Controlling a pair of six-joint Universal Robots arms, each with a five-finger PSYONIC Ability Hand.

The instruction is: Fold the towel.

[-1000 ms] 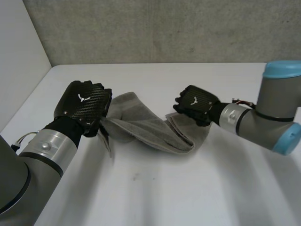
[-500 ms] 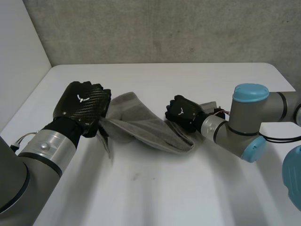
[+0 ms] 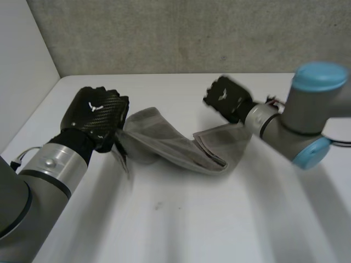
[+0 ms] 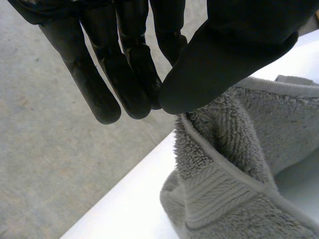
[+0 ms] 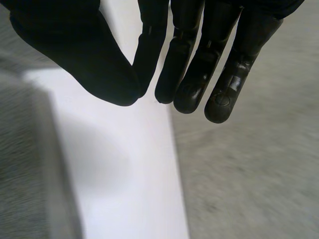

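A grey towel (image 3: 170,145) lies bunched in a long band across the middle of the white table (image 3: 192,219). Its right end is folded back on itself. My left hand (image 3: 96,118) is at the towel's left end, slightly raised. In the left wrist view the left hand (image 4: 129,74) has its thumb pressed to its fingers, and a corner of the towel (image 4: 239,164) hangs from that pinch. My right hand (image 3: 226,98) hovers above and behind the towel's right end, clear of it. Seen from its own wrist, the right hand (image 5: 189,59) has thumb and fingers closed together on nothing, the towel (image 5: 25,164) lying beside it.
A grey wall (image 3: 181,33) runs along the table's far edge and a white wall (image 3: 22,66) stands at the left. My right arm (image 3: 307,115) reaches in over the table's right side. Bare tabletop lies in front of the towel.
The right hand first moved in onto the towel's right end, then rose up and back off it with its fingers closing. The left hand stayed nearly still, keeping its pinch.
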